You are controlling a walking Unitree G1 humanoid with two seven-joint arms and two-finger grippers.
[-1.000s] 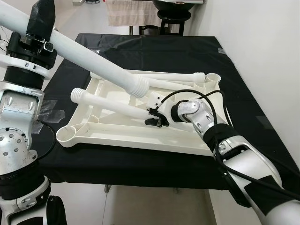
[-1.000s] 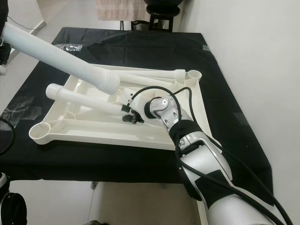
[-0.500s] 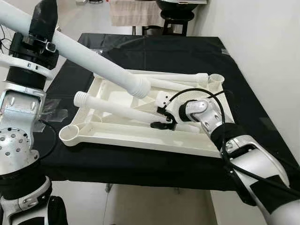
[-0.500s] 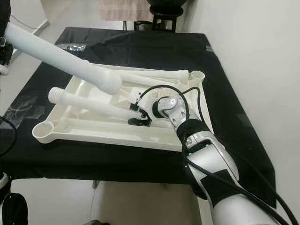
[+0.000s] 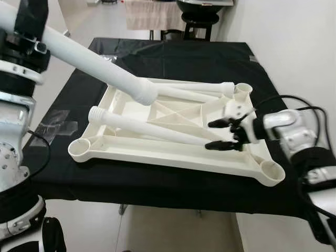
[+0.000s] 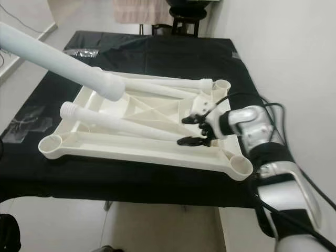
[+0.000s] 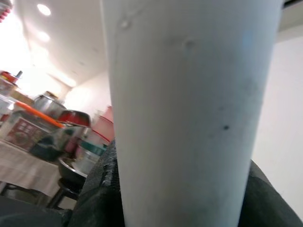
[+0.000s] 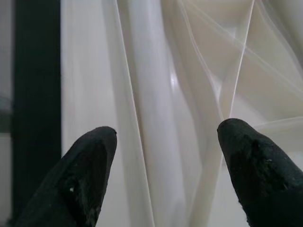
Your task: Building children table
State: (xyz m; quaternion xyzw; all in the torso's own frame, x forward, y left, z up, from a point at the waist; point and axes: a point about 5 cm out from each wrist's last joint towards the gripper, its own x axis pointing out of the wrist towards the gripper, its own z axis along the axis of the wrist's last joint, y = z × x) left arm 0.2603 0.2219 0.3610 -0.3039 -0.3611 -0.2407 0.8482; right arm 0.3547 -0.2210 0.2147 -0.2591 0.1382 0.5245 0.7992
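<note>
the white children's tabletop (image 5: pixel 157 152) is lying upside down on a black-covered table (image 5: pixel 184 58), ribbed underside facing up, with a round leg socket (image 5: pixel 272 170) at each corner. three white table legs are lying inside it: one loose leg (image 5: pixel 142 127) is resting diagonally across the ribs with its threaded end pointing toward the near-left corner, and two more legs are lying along the far rim.

the right gripper (image 5: pixel 219 134) is hovering over the right part of the tabletop, near the end of the diagonal leg. its two black fingers (image 8: pixel 87 172) are standing spread apart, with nothing between them; the pale leg and ribs are showing in the gap.

the left gripper (image 5: pixel 29 26) is holding a fourth leg (image 5: pixel 97 68) raised above the tabletop, slanting down toward its centre. the fingers are pinching the leg's upper part, which is sitting close in front of the left wrist camera (image 7: pixel 189 113).
</note>
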